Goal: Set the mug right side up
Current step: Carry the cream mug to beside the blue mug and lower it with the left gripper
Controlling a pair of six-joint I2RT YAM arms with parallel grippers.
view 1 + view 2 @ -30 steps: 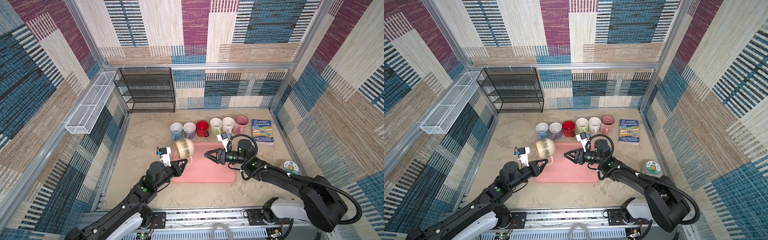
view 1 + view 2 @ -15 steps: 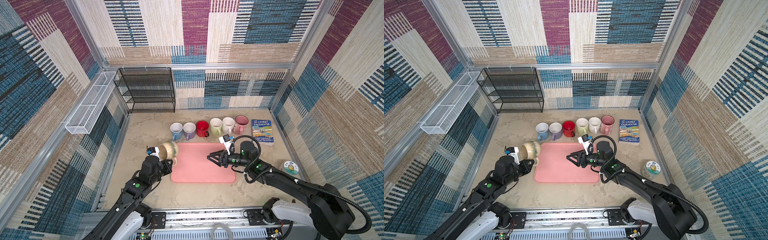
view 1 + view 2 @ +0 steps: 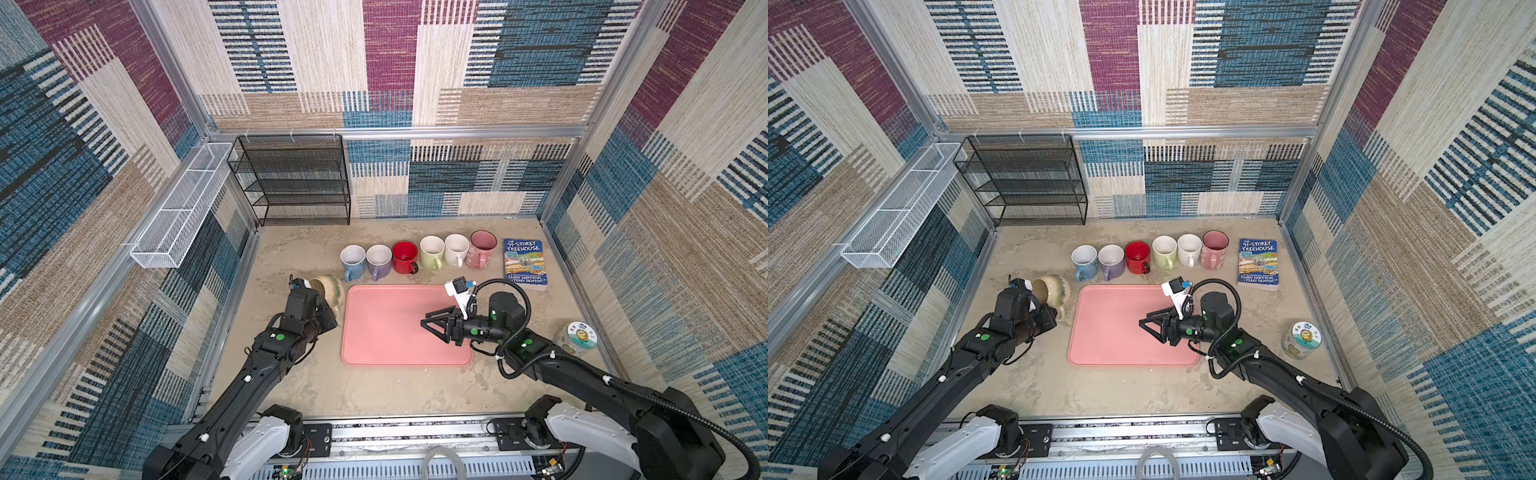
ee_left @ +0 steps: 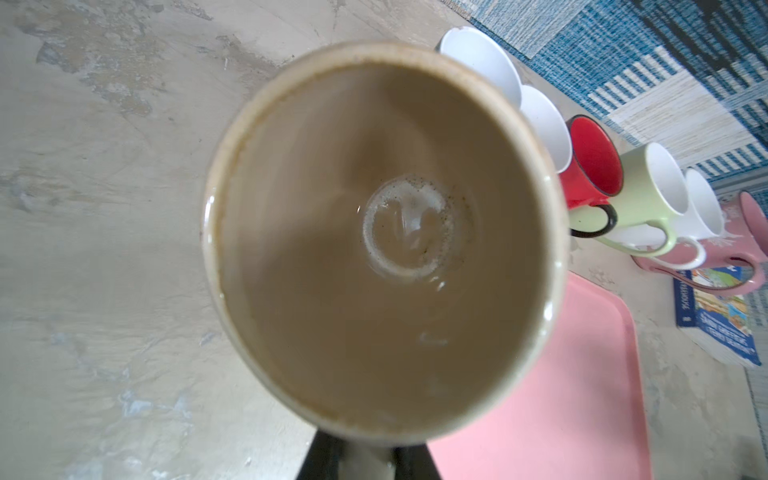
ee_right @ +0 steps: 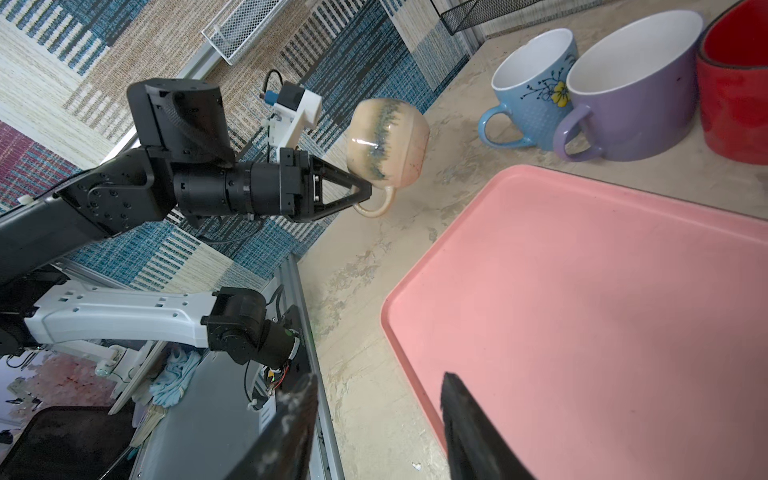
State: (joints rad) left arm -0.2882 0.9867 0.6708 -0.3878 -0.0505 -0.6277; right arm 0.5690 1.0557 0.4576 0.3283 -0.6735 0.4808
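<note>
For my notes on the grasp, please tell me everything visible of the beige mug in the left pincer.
The beige glazed ceramic mug has a rounded belly with a streaky blue-green band and a loop handle. Inside it is empty, with a pale ring at the bottom. It hangs nearly on its side, clear of the sandy tabletop, left of the flat pink tray. Only the left pincer, shut on the handle, touches it.

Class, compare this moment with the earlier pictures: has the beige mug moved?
Yes. The beige mug, held by the left gripper, has shifted left: from over the pink tray's left edge to beside it, off the tray.
</note>
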